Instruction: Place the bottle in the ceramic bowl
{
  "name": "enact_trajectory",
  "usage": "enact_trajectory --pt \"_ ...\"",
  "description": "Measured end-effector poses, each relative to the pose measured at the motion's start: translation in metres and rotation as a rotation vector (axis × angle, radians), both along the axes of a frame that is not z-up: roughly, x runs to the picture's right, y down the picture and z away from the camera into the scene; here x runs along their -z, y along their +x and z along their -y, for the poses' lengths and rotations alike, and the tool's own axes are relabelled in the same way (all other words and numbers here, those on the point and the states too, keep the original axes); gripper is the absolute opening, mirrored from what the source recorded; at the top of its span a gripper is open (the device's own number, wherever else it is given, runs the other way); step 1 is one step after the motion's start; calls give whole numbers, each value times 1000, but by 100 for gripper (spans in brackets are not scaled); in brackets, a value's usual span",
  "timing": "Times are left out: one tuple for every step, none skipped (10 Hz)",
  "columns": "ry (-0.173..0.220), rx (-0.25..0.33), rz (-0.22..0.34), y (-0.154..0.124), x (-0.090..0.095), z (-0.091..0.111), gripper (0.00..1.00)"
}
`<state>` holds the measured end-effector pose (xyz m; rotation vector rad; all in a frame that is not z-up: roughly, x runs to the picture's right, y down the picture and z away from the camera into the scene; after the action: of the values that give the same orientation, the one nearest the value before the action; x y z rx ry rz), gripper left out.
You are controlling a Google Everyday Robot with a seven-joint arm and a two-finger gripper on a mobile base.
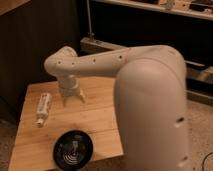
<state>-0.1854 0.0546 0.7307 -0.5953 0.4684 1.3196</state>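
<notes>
The bottle is slim and whitish with a pale label. It lies on its side on the left part of the wooden table. The ceramic bowl is black and glossy with pale rings at its centre. It sits near the table's front edge. My gripper hangs above the table's middle, to the right of the bottle and behind the bowl. Its two fingers point down and stand spread apart, with nothing between them.
My white arm fills the right side of the view and hides the table's right part. A dark wall stands behind the table. A low metal rail runs along the floor at the back.
</notes>
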Motion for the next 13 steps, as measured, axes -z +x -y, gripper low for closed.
enact_trajectory --pt "1 20 25 -27 -6 10 65" --pt "4 32 41 -42 -9 18 65" --pt "7 46 67 -61 -13 26 65" --pt "5 59 107 -82 -17 36 65" --pt "-2 64 139 -95 -21 42 65" --pt "-13 72 183 -111 -26 50 65" --pt "-21 82 219 -125 -31 59 65" --pt "-26 96 242 -136 -35 65 65" --pt "-27 109 257 -144 -38 70 65" --pt "-31 120 271 -149 -41 72 65" --pt "-39 125 286 -152 -44 69 65" --pt "-46 122 301 -153 -47 64 65" --pt "-48 118 310 -153 -50 59 65"
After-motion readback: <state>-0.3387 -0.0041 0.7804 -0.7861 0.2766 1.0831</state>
